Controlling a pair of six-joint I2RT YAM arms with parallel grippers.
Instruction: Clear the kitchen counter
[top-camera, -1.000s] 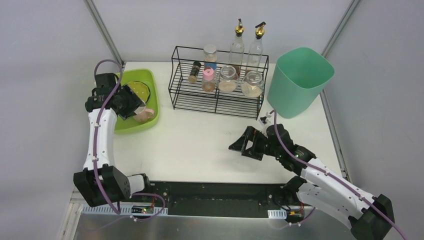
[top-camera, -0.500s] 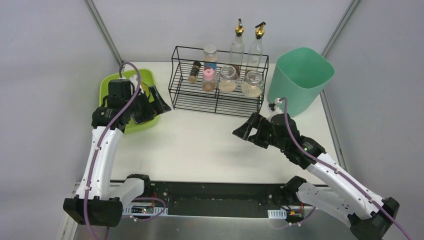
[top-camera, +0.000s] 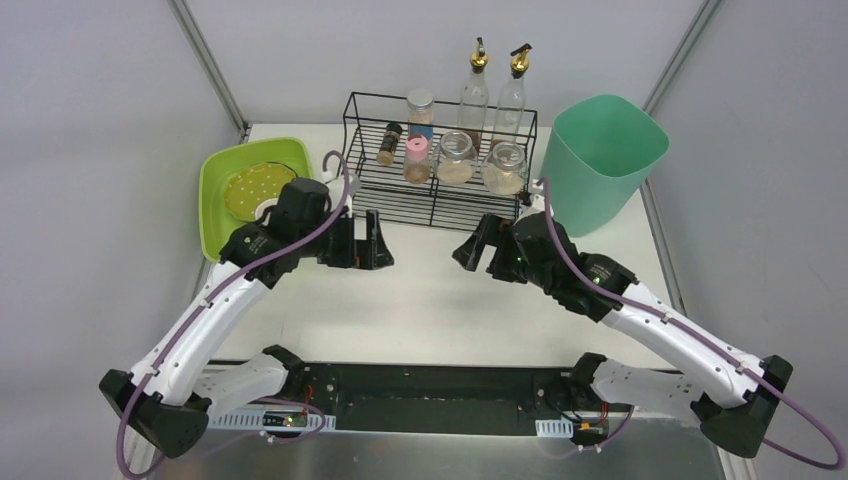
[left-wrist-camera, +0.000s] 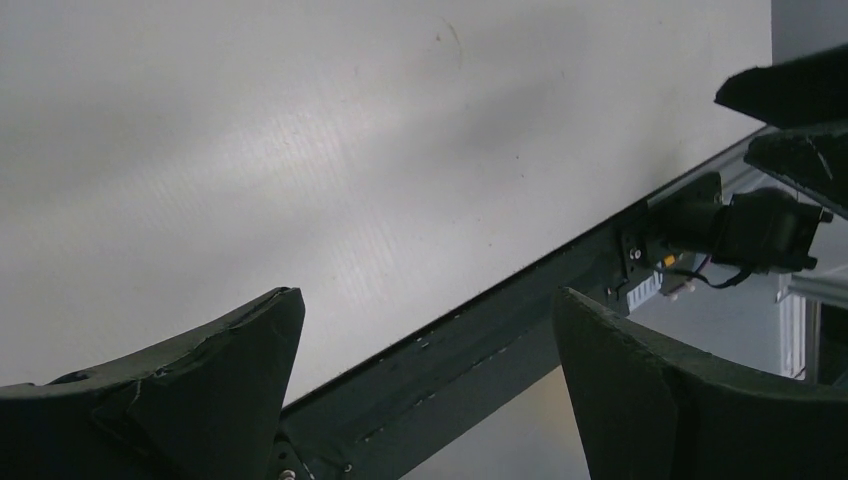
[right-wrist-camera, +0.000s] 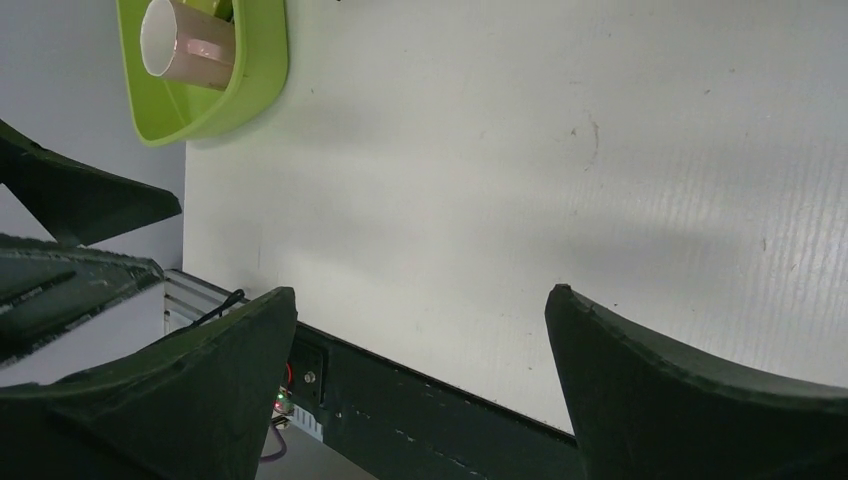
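Note:
The kitchen counter (top-camera: 420, 300) is the wide white tabletop; it also shows in the left wrist view (left-wrist-camera: 300, 150) and the right wrist view (right-wrist-camera: 520, 150). My left gripper (top-camera: 383, 243) is open and empty, high over the counter's middle, right of the lime-green tub (top-camera: 222, 180). My right gripper (top-camera: 478, 250) is open and empty, facing it in front of the black wire rack (top-camera: 435, 200). Both wrist views show spread fingers with nothing between them, in the left wrist view (left-wrist-camera: 425, 295) and the right wrist view (right-wrist-camera: 420, 291). A pink mug (right-wrist-camera: 195, 45) lies in the tub (right-wrist-camera: 260, 60).
The tub holds a yellow-green plate (top-camera: 255, 188). The rack carries several spice jars and two oil bottles (top-camera: 495, 85). A mint-green bin (top-camera: 598, 160) stands at the back right. The black front rail (top-camera: 430, 395) runs along the near edge.
My left arm has swung from the tub rightward to the counter's middle, gripper open. My right gripper has moved back toward the rack.

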